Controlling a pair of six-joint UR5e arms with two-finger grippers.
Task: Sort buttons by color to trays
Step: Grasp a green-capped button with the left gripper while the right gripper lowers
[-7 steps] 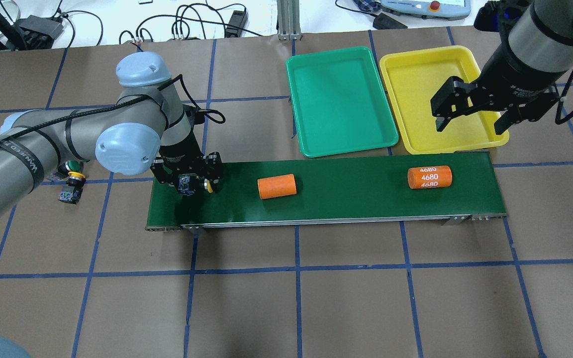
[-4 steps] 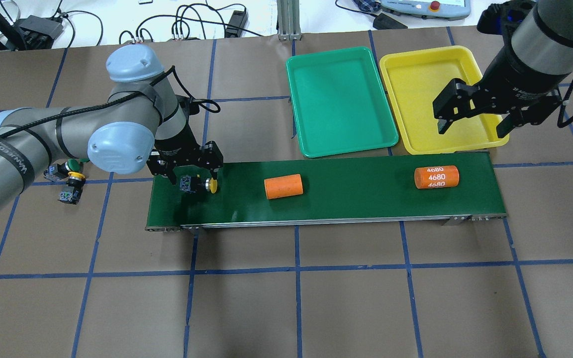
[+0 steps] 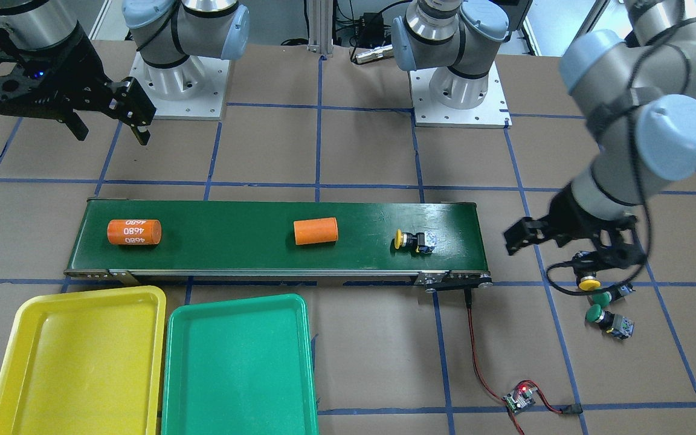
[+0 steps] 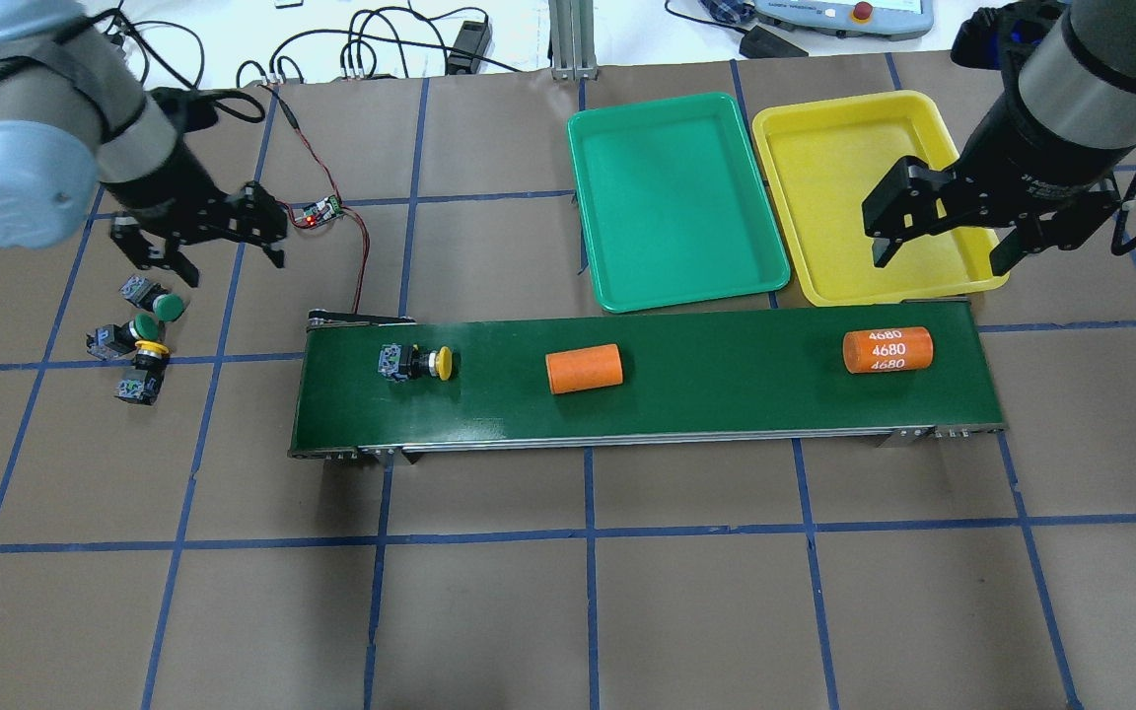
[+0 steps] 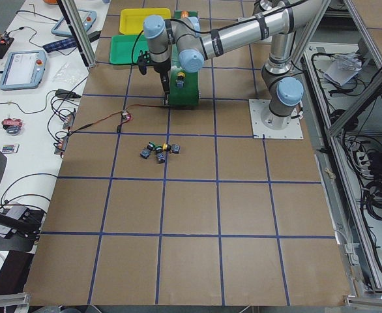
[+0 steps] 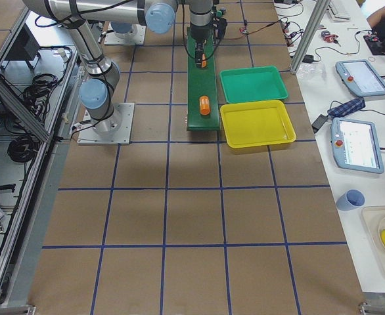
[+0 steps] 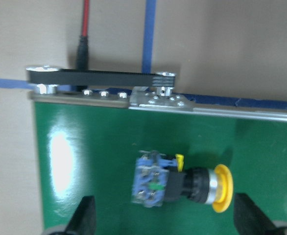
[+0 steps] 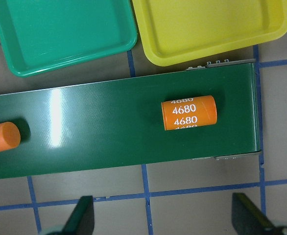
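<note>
Everywhere, blue tape [image 4: 588, 533] grids the brown tabletop [image 4: 706, 621].

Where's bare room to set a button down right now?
Both trays are bare: green tray, yellow tray. The belt is free between the plain cylinder and the 4680 cylinder. Crowded: three buttons bunched off the belt's left end.

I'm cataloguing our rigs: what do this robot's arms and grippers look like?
Both arms, left arm and right arm, are silver-grey tubes with pale blue joint caps. A black cable is strapped along the left one. The left gripper and right gripper are black, two-fingered.
</note>
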